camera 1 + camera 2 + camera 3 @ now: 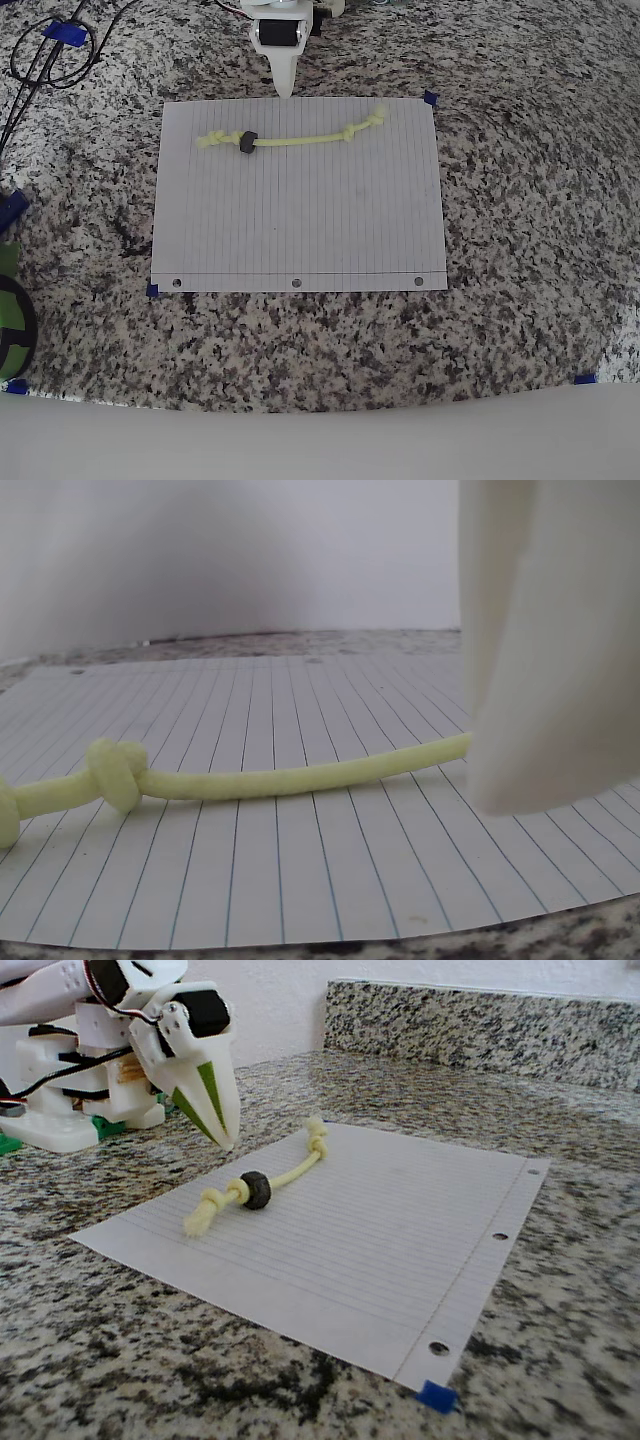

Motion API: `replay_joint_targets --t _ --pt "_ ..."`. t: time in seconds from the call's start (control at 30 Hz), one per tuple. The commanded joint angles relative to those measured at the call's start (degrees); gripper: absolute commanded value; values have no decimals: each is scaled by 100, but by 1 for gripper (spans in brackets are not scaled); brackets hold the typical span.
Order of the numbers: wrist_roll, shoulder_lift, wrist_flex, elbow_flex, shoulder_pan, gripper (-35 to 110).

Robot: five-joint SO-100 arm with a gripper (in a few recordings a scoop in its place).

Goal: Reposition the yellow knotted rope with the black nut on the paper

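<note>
The paper [300,220] [380,1230] lies flat on the granite counter, its punched holes along the near edge in the overhead view. Across its far part stretches the yellow knotted rope [300,140] [290,1175] [300,777], with the black nut [246,141] [256,1189] threaded near its left end. My gripper [284,88] [228,1140] [500,790] is shut and empty. Its tip hovers at the paper's far edge, just behind the rope and apart from it. In the wrist view the white fingers [550,640] hide the rope's right part, and a knot [118,770] shows at left.
Black cables [50,50] loop at the counter's far left. A green and black object [10,325] sits at the left edge. Blue tape bits [430,98] [436,1396] mark the paper's corners. The arm's base [60,1110] stands behind the paper, and a granite backsplash [480,1025] rises behind.
</note>
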State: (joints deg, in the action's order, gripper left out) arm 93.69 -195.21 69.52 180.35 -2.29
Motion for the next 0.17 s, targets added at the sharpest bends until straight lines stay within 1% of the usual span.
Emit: replay_joint_targets --t 0.0,0.13 --pt "18 -9 18 9 35 3" --pt "18 -9 18 9 35 3"
